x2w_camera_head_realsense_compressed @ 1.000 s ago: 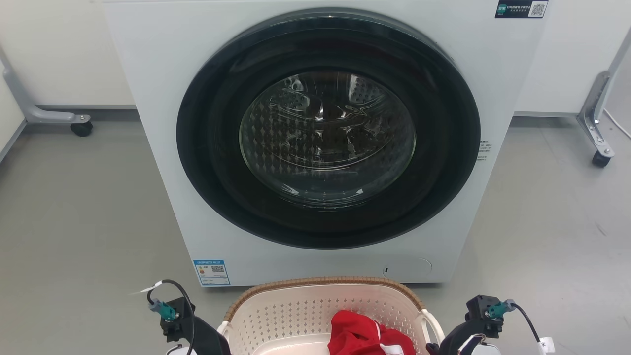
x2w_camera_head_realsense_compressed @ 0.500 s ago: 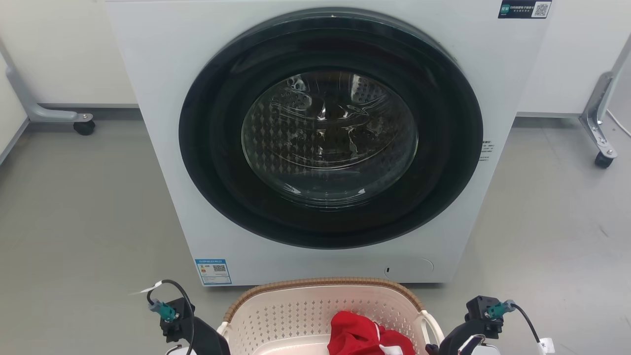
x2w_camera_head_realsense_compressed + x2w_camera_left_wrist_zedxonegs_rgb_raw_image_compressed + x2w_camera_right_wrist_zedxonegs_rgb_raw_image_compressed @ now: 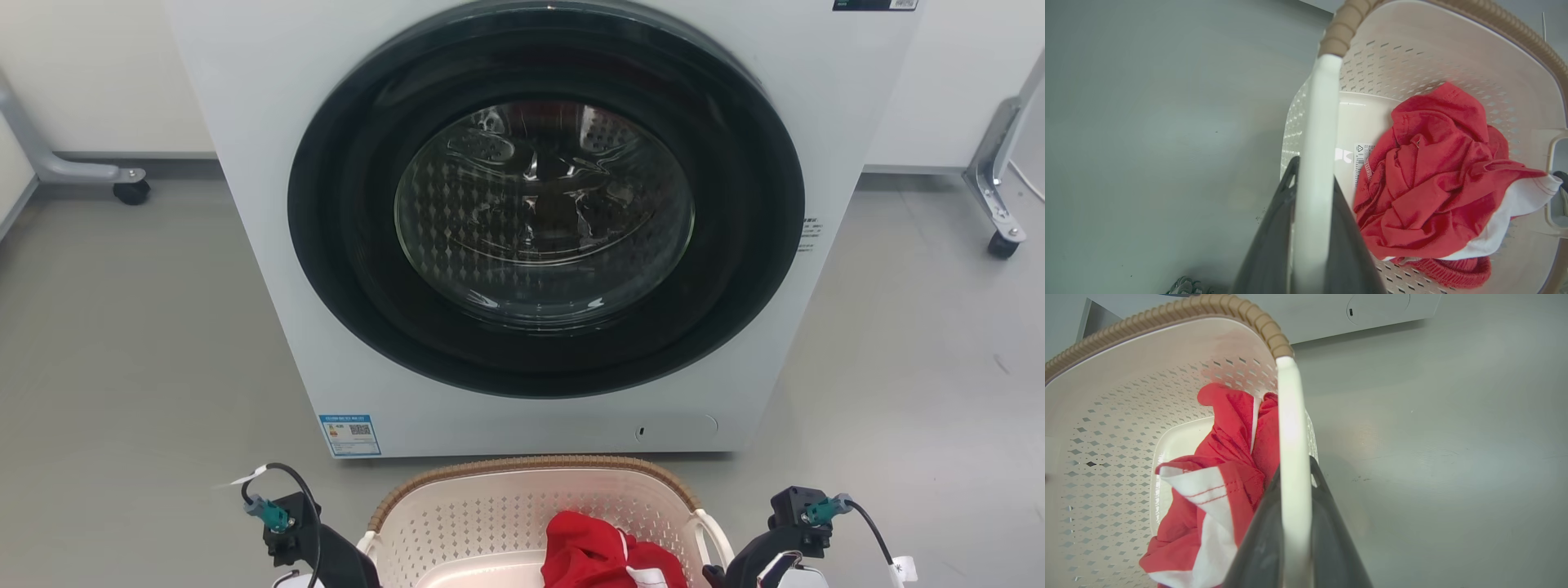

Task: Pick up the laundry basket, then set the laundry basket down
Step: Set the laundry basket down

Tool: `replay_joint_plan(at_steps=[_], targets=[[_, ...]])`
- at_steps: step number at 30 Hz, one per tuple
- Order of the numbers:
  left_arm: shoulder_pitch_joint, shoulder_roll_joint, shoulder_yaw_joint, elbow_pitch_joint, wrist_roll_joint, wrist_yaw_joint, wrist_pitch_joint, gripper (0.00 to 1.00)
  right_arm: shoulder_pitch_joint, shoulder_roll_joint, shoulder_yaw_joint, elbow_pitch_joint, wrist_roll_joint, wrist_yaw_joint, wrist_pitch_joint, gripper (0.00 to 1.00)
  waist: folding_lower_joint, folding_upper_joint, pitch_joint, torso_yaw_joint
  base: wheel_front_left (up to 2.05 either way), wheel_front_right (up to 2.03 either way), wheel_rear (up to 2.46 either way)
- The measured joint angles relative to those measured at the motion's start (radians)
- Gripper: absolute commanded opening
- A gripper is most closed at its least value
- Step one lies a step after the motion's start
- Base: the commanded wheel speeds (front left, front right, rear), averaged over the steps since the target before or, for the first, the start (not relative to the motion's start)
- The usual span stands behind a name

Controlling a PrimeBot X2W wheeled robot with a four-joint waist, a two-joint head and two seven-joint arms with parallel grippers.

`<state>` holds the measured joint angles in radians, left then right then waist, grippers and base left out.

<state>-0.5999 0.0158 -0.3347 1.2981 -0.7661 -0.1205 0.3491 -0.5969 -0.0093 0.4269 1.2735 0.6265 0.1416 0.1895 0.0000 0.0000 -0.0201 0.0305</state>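
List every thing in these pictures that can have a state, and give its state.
washer door: shut.
basket: upright, gripped at both side handles.
red garment: crumpled inside the basket.
left gripper: shut on one basket handle.
right gripper: shut on the other basket handle.

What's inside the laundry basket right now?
The laundry basket holds crumpled red clothing with white trim, lying on the smooth bottom. A small label shows beside it, partly covered. Anything beneath the cloth is hidden.
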Motion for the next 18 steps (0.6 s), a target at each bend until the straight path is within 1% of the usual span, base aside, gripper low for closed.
replay_joint_plan(at_steps=[9, 18], targets=[[-0.004, -0.001, 0.000, -0.001, 0.000, 0.000, -0.023, 0.00, -0.003, -0.002, 0.004, -0.006, 0.001, 0.000, -0.015, 0.00, 0.0000, 0.0000, 0.051, -0.006, 0.00, 0.00, 0.00], [-0.041, -0.005, 0.000, -0.018, 0.000, 0.006, -0.069, 0.00, -0.044, -0.015, 0.007, -0.021, 0.001, 0.000, -0.043, 0.00, 0.0001, 0.0000, 0.141, -0.009, 0.00, 0.00, 0.00]])
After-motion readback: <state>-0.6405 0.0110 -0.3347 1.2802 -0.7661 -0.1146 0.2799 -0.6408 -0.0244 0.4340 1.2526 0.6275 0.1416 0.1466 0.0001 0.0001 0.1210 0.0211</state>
